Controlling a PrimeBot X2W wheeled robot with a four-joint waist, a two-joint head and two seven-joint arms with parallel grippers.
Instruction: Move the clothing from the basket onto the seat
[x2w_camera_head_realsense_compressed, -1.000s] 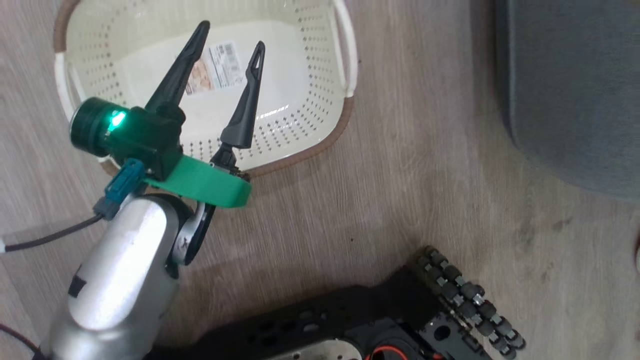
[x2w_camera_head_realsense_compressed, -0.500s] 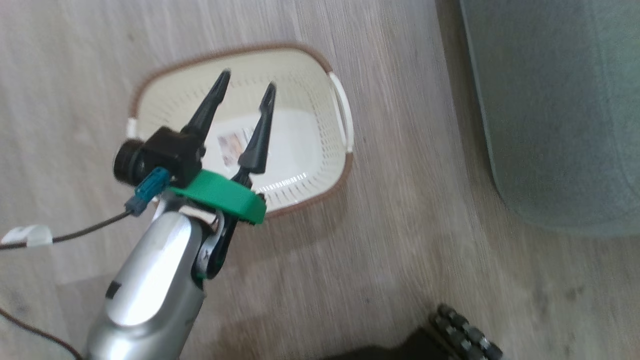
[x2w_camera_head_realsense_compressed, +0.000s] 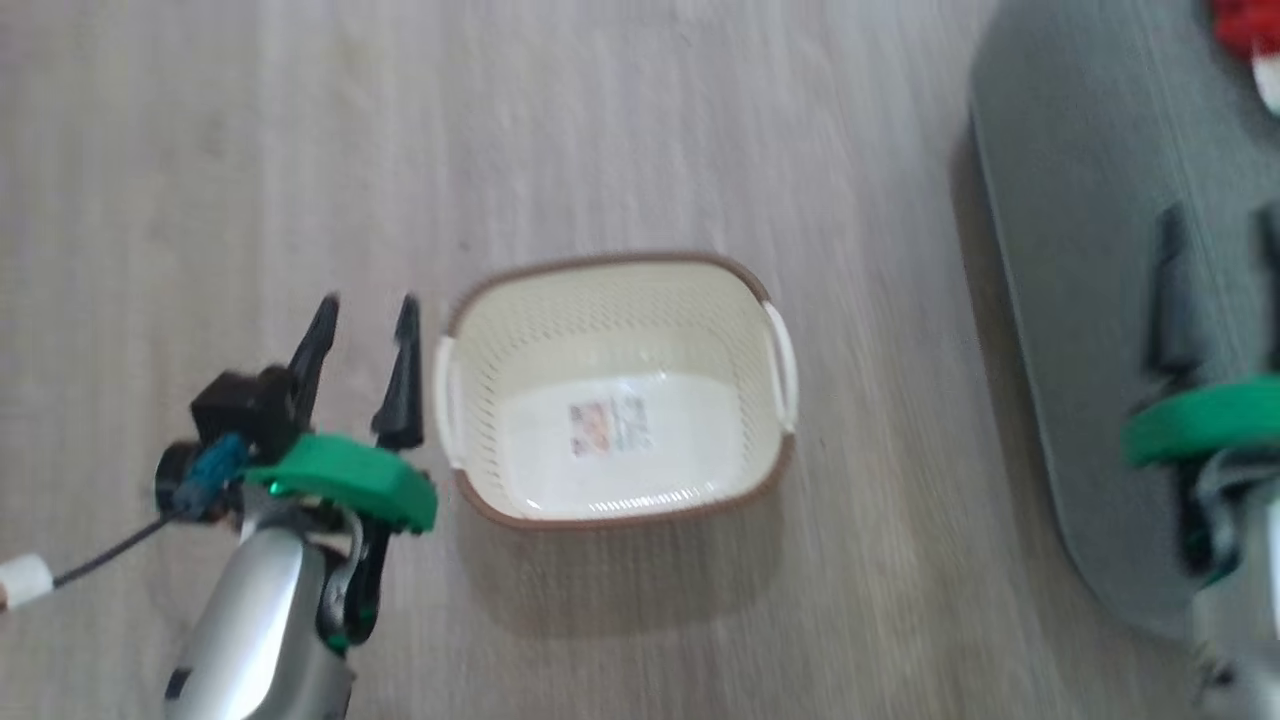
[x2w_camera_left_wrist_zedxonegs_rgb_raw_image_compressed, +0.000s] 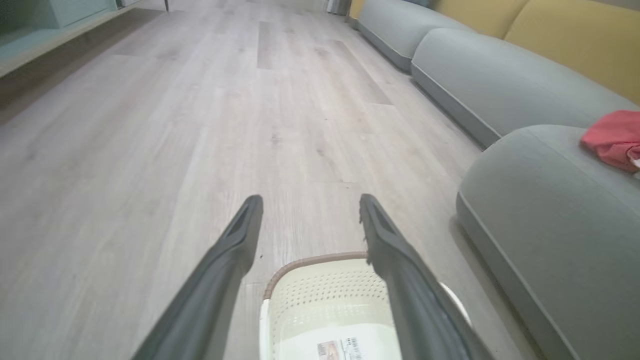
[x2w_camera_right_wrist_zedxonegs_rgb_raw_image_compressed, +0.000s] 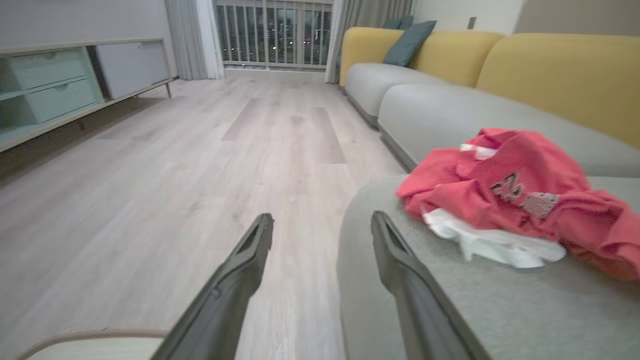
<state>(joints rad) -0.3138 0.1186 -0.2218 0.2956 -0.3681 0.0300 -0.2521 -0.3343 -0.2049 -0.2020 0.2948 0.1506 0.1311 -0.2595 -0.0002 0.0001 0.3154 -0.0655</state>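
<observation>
The cream basket (x2w_camera_head_realsense_compressed: 600, 262) stands on the wood floor with nothing in it but a paper label on its bottom; its far rim shows in the left wrist view (x2w_camera_left_wrist_zedxonegs_rgb_raw_image_compressed: 320, 260). The red clothing (x2w_camera_right_wrist_zedxonegs_rgb_raw_image_compressed: 510, 190), with a white piece under it, lies heaped on the grey seat (x2w_camera_right_wrist_zedxonegs_rgb_raw_image_compressed: 475, 300), and shows at the seat's far end (x2w_camera_head_realsense_compressed: 1245, 25) in the head view. My left gripper (x2w_camera_head_realsense_compressed: 367, 305) hangs open and empty just left of the basket's left handle. My right gripper (x2w_camera_head_realsense_compressed: 1220, 225) is blurred over the seat (x2w_camera_head_realsense_compressed: 1080, 300); the right wrist view shows it (x2w_camera_right_wrist_zedxonegs_rgb_raw_image_compressed: 322, 220) open and empty, short of the clothing.
More grey sofa cushions (x2w_camera_left_wrist_zedxonegs_rgb_raw_image_compressed: 480, 80) with yellow backs (x2w_camera_right_wrist_zedxonegs_rgb_raw_image_compressed: 565, 70) run along the right. A low cabinet (x2w_camera_right_wrist_zedxonegs_rgb_raw_image_compressed: 60, 85) lines the far left wall. Bare wood floor (x2w_camera_head_realsense_compressed: 300, 150) lies around the basket.
The head camera has swung, so the whole picture has shifted. My left gripper, earlier over the basket's inside, is now beside its left end. The right gripper and the clothing have come into view.
</observation>
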